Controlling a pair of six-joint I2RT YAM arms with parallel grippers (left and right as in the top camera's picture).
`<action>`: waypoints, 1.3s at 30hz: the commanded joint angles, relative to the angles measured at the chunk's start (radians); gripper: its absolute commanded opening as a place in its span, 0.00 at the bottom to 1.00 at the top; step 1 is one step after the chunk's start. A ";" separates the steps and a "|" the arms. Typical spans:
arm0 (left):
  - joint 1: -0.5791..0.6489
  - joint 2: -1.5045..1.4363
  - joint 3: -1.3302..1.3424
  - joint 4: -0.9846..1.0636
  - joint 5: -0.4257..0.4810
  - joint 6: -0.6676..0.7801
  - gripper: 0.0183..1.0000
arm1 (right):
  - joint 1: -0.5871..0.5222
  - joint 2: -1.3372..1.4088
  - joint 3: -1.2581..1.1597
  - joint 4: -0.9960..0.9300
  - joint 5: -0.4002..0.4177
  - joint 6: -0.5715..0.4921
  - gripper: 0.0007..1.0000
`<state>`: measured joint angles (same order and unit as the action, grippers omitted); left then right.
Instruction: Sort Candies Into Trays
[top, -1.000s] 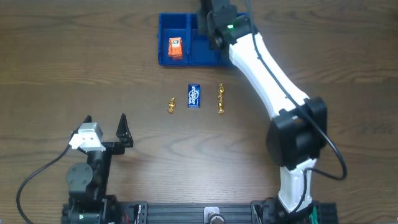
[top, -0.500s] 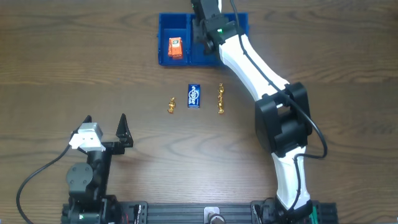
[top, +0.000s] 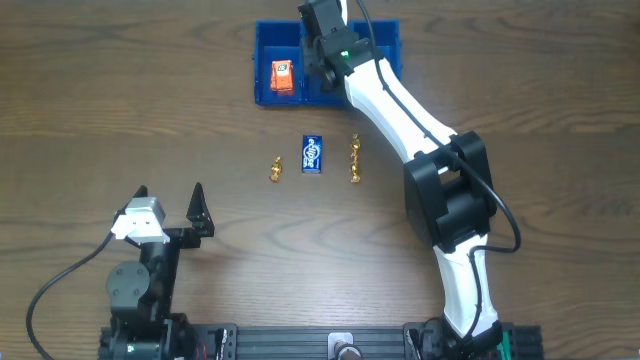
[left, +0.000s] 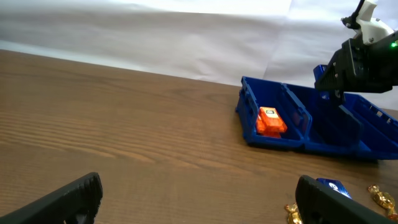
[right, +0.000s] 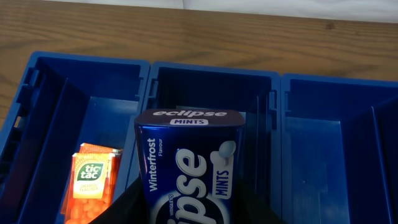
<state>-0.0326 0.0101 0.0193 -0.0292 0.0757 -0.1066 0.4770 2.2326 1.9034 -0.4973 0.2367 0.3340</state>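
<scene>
A blue three-compartment tray (top: 262, 40) sits at the far middle of the table. An orange candy box (top: 283, 78) lies in its left compartment. My right gripper (top: 322, 48) hangs over the tray, shut on a dark blue mint box (right: 189, 165). In the right wrist view that box stands upright above the middle compartment, next to the orange candy box (right: 93, 180). On the table nearer me lie a second blue mint pack (top: 312, 154) and gold-wrapped candies (top: 277, 168) (top: 355, 158). My left gripper (top: 170, 205) rests open near the front left, far from all of them.
The tray's right compartment (right: 329, 143) holds nothing. In the left wrist view the tray (left: 249, 118) stands ahead, with a white backdrop (left: 155, 31) behind the table's far edge. Bare wood surrounds the candies on all sides.
The right arm has come down with the mint box above the middle compartment. The left arm has kept still.
</scene>
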 joint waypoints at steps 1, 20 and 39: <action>0.007 -0.006 -0.014 -0.044 0.002 0.006 1.00 | 0.003 0.003 0.009 -0.006 0.040 0.019 0.14; 0.007 -0.006 -0.014 -0.044 0.002 0.006 1.00 | 0.005 -0.014 0.022 -0.013 0.051 0.033 1.00; 0.007 -0.006 -0.014 -0.044 0.002 0.006 1.00 | 0.146 -0.143 -0.084 -0.559 -0.127 0.256 1.00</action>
<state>-0.0326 0.0101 0.0193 -0.0296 0.0757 -0.1066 0.6090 2.0594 1.8801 -1.0733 0.1440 0.5365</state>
